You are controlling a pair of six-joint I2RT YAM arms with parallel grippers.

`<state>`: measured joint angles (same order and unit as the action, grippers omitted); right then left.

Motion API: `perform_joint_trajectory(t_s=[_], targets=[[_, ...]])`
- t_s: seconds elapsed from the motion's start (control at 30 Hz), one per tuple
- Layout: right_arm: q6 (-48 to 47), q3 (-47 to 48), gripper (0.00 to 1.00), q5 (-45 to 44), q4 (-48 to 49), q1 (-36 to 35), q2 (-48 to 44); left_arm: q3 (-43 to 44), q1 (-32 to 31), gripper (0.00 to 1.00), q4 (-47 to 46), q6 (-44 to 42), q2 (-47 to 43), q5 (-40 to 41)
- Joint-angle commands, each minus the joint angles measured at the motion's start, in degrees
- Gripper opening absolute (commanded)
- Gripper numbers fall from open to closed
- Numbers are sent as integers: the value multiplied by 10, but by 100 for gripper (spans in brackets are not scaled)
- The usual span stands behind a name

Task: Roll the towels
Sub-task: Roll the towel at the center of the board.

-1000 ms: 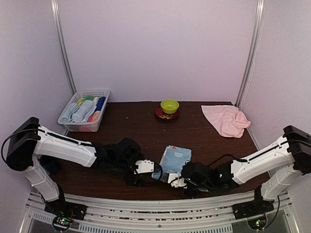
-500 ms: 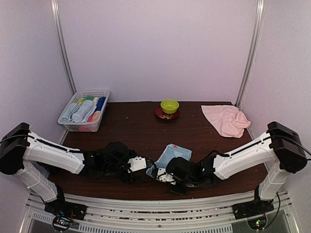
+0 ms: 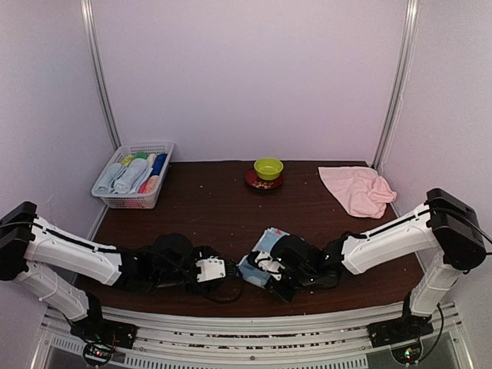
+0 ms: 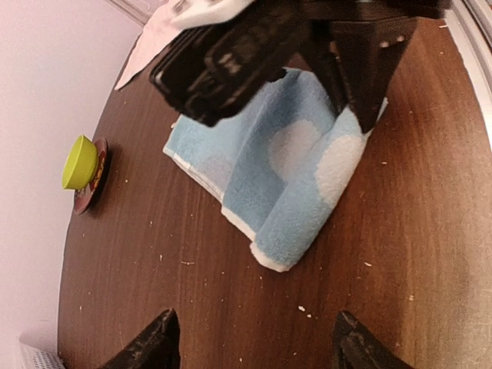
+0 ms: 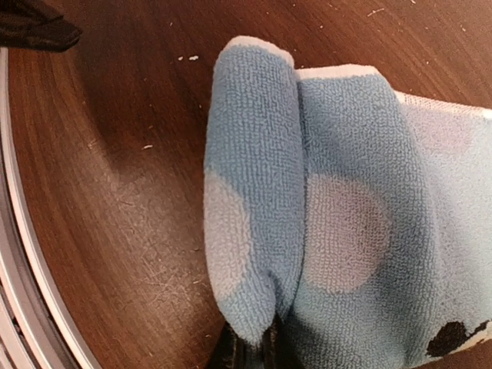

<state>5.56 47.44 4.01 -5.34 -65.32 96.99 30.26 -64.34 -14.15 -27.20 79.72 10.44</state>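
Overhead view: the light blue towel (image 3: 259,268), with pale round patches, lies on the dark wooden counter (image 3: 207,204) at lower centre of the frame, between the two arms' ends. Its near edge is turned over on itself into a thick fold; the rest lies flat toward the back. The right fingers (image 5: 247,352) are closed on the end of this fold, with the cloth pinched between them at the bottom edge of the right wrist view. The left fingers (image 4: 254,317) stand well apart and hold nothing. In the left wrist view, bare wood shows between them, and the towel's folded corner lies just beyond them without contact. The pale pink towel (image 3: 356,189) lies crumpled at the right rear corner of the counter, well apart from both arms and untouched. A white mesh basket (image 3: 127,202) sits at the left rear and holds rolled cloths (image 3: 132,174) of several colours, packed side by side. A yellow-green bowl (image 3: 268,167) rests on a dark red saucer (image 3: 256,183) at centre rear. Pale crumbs or lint are scattered over the wood around the blue towel.
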Motion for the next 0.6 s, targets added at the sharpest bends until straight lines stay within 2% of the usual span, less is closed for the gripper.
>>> perform_joint_trajectory(t_s=[0.0, 0.13, 0.3, 0.57], targets=[[43, -31, 0, 115, -9, 40, 3, -34, -20, 67, -97, -51, -25, -8], [49, -38, 0, 183, -8, 82, -1, -34, -37, 65, -133, -86, -5, 14], [69, -54, 0, 265, 14, 128, -11, -12, -50, 62, -166, -136, 70, 41], [82, -51, 0, 338, 11, 173, 7, 26, -59, 53, -232, -197, 179, 63]])
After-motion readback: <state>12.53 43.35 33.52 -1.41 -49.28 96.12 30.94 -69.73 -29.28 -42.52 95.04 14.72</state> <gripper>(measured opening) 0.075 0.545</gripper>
